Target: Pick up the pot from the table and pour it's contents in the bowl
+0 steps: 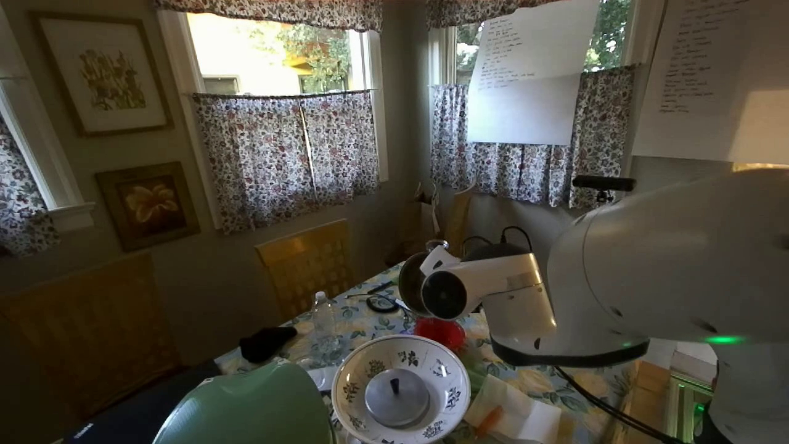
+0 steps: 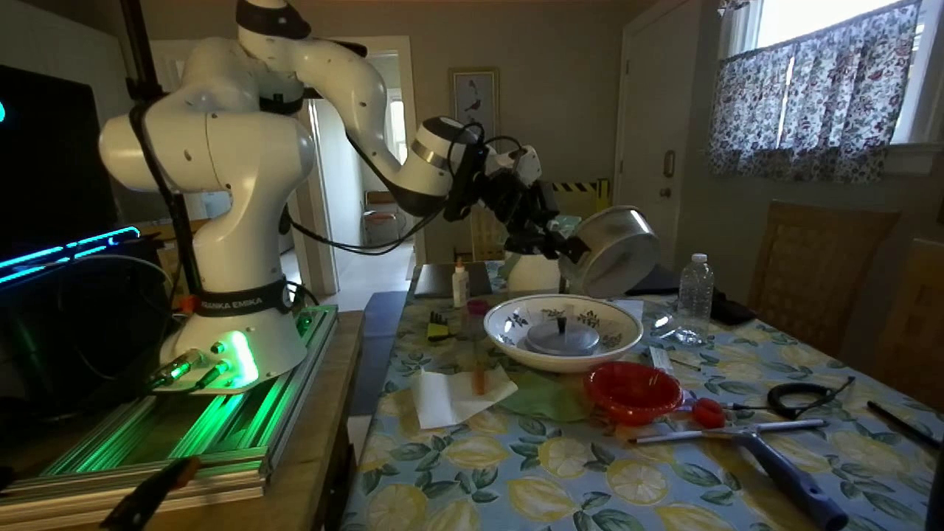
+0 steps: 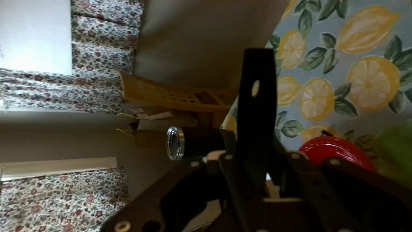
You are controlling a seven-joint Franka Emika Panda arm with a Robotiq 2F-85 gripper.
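Table (image 2: 546, 498): lemon-print surface, cluttered. Panda arm (image 2: 254, 156): extended over table. White bowl (image 2: 553, 363), leaf-patterned interior: upright on table. Metal pot (image 2: 619, 254): off table, tilted, held aloft close to bowl; whether directly over bowl cannot be told. Robotiq gripper (image 2: 563, 245): clamped on pot's dark handle (image 3: 257, 120), jaws apart only by handle's thickness. Knobbed metal lid (image 1: 408, 408): lying inside bowl in both exterior views. Red dish (image 2: 634, 407): on table, near bowl. Clear plastic bottle (image 2: 695, 299), white-capped: upright, near bowl.
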